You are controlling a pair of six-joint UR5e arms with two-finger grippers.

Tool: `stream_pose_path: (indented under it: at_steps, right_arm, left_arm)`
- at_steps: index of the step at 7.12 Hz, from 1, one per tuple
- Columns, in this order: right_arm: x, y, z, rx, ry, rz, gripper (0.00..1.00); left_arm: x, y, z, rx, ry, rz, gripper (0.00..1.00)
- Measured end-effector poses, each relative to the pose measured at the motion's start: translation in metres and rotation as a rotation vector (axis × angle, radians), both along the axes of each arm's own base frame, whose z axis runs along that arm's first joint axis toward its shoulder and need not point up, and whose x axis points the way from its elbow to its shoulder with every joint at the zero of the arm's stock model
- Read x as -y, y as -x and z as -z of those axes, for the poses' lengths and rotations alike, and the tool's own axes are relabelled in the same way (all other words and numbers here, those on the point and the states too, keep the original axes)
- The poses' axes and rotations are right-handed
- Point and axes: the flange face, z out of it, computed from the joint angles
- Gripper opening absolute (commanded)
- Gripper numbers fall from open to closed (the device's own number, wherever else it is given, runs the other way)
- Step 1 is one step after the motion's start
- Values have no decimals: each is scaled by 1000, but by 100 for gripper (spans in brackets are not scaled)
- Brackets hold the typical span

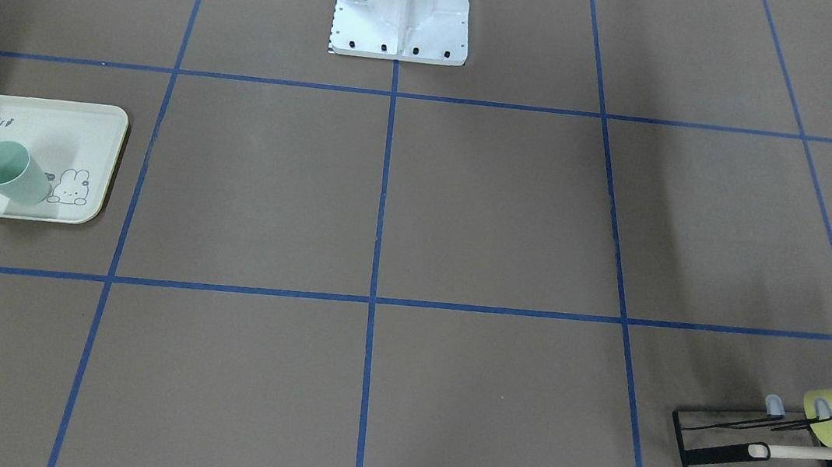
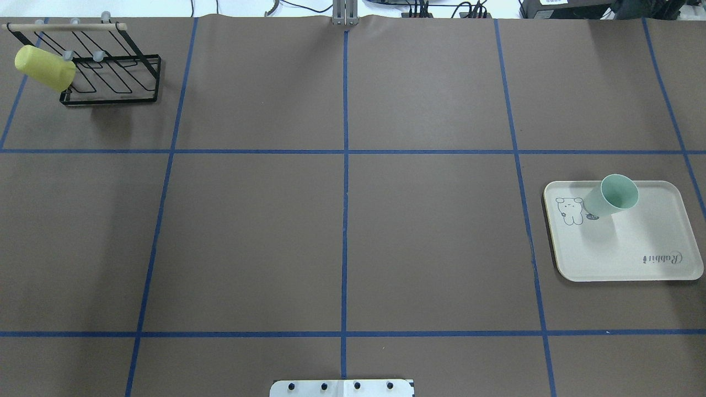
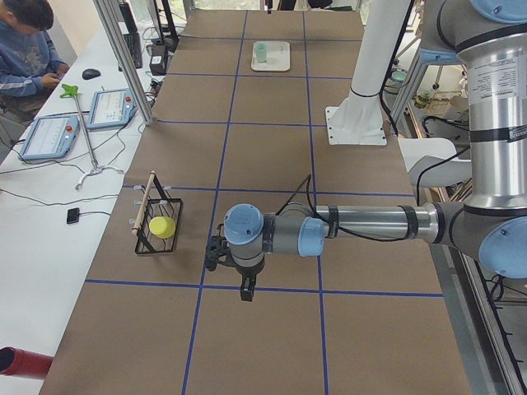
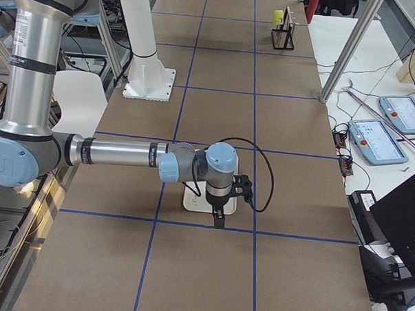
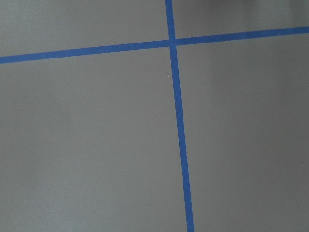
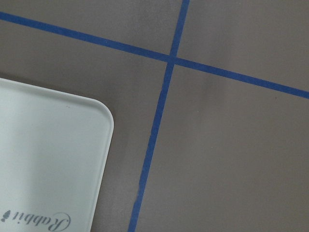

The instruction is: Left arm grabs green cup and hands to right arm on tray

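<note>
The pale mint-green cup point(image 2: 611, 194) stands mouth up on the cream tray point(image 2: 651, 242), beside the bunny drawing. Cup point(image 1: 12, 172) and tray point(image 1: 84, 125) also show at the left of the front-facing view. No gripper touches the cup. My left gripper point(image 3: 245, 288) shows only in the exterior left view, low over the bare table and far from the tray; I cannot tell if it is open or shut. My right gripper point(image 4: 219, 214) shows only in the exterior right view, above the tray's corner; its state is also unclear. The right wrist view shows that tray corner point(image 6: 43, 159).
A black wire rack point(image 2: 110, 82) with a wooden bar stands at the far left corner, with a yellow-green cup point(image 2: 44, 67) lying on its pegs. The white robot base point(image 1: 401, 20) sits at mid-table edge. Blue tape lines cross the brown table.
</note>
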Motion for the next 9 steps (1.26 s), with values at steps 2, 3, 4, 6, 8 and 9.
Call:
stream_pose_path:
  at_steps: [2,3,4,6,8,9]
  right_arm:
    - [0,0,-1,0,1,-1,100]
    - [0,0,-1,1,1,-1,100]
    - [0,0,-1,1,1,-1,100]
    - [0,0,1,3,-4,0,100]
    - [0,0,2,5,-6,1,100]
    - [0,1,2,10,-5,2,100]
  left_arm:
    - [-2,5,0,1,-5,12,100]
    - [-4,6,-1,3,-3,13,100]
    - [-6,6,-3,3,1,13,100]
    - [-11,7,-7,4,10,14,100]
    - [-12,7,-7,4,11,14,100]
    - [-12,7,-7,4,11,14,100]
